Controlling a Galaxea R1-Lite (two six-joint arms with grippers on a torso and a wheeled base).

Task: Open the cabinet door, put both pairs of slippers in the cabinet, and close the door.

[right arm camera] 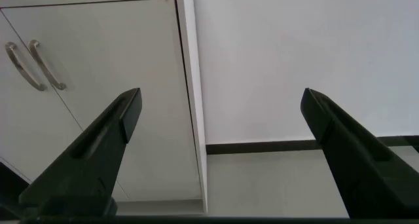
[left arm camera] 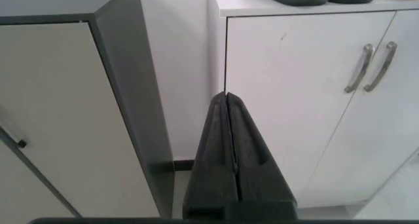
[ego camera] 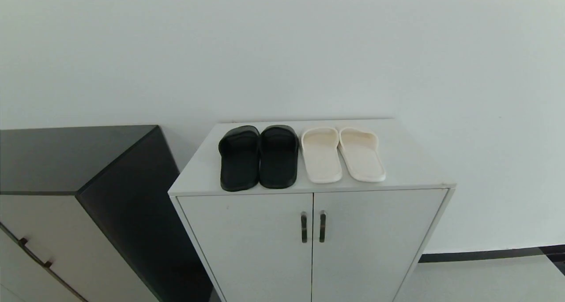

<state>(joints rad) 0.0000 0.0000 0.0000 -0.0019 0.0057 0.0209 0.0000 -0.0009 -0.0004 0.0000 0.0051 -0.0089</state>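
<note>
Both pairs sit up on top of the white cabinet (ego camera: 412,163), toes to the wall and heels at the front edge: the black slippers (ego camera: 258,160) on the left half, the cream slippers (ego camera: 321,158) just beside them on the right, all four side by side and touching or nearly so. Lined up like that, I'd say they're meant to be lifted off from the front, one pair per side. Below them the left door (ego camera: 247,249) and right door (ego camera: 375,240) are both closed, and the two upright bar handles (ego camera: 304,227) stand close together at the centre seam — so nothing has started, and a door has to swing out first. The left gripper (left arm camera: 226,99) hangs low in front of the cabinet's left corner with its jaws pressed flat together, holding nothing. The right gripper (right arm camera: 221,96) hangs low by the cabinet's right edge, jaws spread wide and unloaded, which looks the readier of the two for hooking a handle. A taller-fronted dark cabinet (ego camera: 75,156) stands close on the left with only a narrow gap between — I'd guess it could crowd the left door's swing and the left arm. On the right there is bare wall (ego camera: 499,138) and floor with a dark baseboard (right arm camera: 275,146).
</note>
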